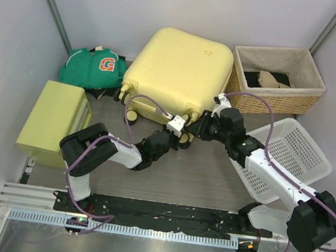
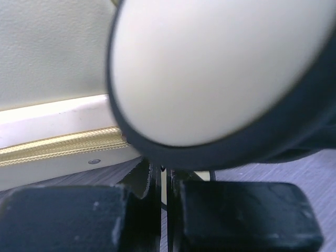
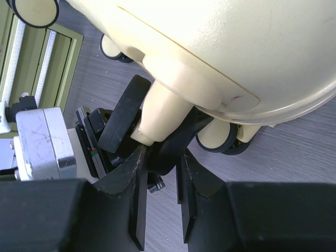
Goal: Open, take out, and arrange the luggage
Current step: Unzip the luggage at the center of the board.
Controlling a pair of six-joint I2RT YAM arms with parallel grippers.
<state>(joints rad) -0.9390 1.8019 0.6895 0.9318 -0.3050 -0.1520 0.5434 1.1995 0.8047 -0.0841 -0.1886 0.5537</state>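
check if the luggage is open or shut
Shut: the luggage lies flat with both shells together, and its zipper looks closed.

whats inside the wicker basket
The basket has a pale cloth lining and holds a tan item and a black item, too small to identify. Anything beneath them, and the basket's floor, is covered.

I read grey wood-grain table (image 1: 206, 169). Luggage (image 1: 176, 71) flat at far edge, middle, wheels toward near edge. Wicker basket (image 1: 272, 98) in far right corner. White basket (image 1: 314, 153) at right edge. Box (image 1: 53, 119) at left edge. Green shirt (image 1: 94, 69) in far left corner.
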